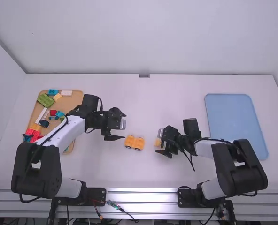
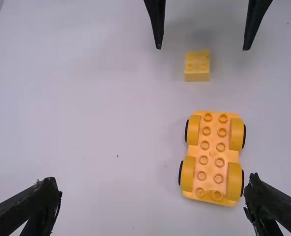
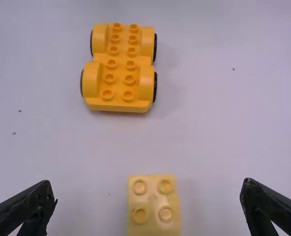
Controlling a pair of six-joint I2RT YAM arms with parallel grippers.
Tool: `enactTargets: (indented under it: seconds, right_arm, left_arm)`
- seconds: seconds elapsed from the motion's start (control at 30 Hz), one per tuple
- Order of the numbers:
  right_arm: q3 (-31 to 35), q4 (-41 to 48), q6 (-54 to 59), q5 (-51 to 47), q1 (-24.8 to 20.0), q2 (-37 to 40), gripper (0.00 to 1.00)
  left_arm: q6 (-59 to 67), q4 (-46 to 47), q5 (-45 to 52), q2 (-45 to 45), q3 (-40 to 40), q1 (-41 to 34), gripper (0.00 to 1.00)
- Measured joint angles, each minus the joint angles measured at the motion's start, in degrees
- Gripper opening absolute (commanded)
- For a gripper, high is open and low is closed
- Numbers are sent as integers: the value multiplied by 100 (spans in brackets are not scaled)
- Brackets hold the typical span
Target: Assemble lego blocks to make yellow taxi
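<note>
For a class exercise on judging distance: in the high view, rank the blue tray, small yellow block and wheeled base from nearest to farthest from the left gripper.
From the left gripper:
1. Wheeled base, just beside it, toward the middle.
2. Small yellow block, farther right, by the right gripper.
3. Blue tray, at the table's right side.

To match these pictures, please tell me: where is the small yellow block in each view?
High view: block just right of the orange wheeled base.
Left wrist view: block framed by the open right end effector.
Right wrist view: block framed by it again.
Shared landmark: the wheeled base.
</note>
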State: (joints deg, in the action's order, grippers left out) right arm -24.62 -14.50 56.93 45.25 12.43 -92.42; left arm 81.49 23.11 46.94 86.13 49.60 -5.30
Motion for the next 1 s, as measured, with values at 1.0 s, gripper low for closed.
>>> enactTargets:
  seconds: [1.0]
  right_arm:
    - [-505,-442,-129,304,-39,-1484,68]
  left_arm:
    - [90,-90,24,243,-2,0,99]
